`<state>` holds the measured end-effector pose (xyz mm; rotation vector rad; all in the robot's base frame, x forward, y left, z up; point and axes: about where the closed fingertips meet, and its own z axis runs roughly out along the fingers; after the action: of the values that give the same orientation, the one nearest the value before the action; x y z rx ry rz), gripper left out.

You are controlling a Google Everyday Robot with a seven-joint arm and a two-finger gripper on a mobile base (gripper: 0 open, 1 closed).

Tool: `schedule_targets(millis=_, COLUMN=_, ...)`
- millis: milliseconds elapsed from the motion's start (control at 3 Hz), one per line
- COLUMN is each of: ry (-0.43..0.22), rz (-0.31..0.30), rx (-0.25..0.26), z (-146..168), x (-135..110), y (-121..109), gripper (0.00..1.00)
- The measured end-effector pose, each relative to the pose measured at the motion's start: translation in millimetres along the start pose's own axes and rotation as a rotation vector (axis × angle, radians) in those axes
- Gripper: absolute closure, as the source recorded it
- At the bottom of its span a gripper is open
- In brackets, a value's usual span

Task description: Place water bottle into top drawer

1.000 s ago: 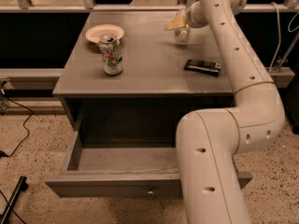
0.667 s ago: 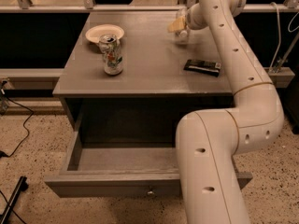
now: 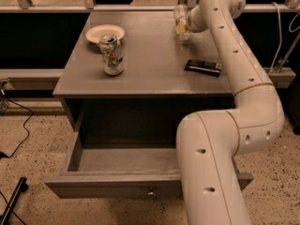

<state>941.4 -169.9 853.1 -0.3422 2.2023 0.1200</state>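
Observation:
The water bottle (image 3: 180, 18), clear plastic with a pale band, stands at the far right of the cabinet top. My gripper (image 3: 185, 24) is right at the bottle, at the end of the white arm that reaches across from the front right; the wrist hides most of it. The top drawer (image 3: 125, 160) is pulled open below the cabinet top, its inside bare, with a small round knob (image 3: 150, 191) on its front panel. The arm's lower link covers the drawer's right part.
A white printed drink can (image 3: 112, 55) stands at the left of the cabinet top (image 3: 150, 64). A white plate (image 3: 105, 32) lies behind it. A flat black packet (image 3: 202, 67) lies at the right. Cables run on the floor at the left.

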Motion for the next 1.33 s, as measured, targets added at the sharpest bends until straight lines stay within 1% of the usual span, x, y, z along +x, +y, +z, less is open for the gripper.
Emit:
schedule_targets(millis=333, ry=0.016, rz=-0.007, rx=-0.007, z=1, x=6, y=1, gripper=0.86)
schedule_targets(millis=667, ry=0.03, rz=-0.016, rx=-0.048, z=-3, x=12, y=5, gripper=1.0)
schedule_targets(millis=1000, ry=0.036, rz=-0.037, rx=-0.121, z=-12, x=15, y=16, gripper=1.0)
schedule_targets(millis=1333, ry=0.038, rz=-0.068, rx=-0.207, z=-27, x=18, y=30, gripper=1.0)
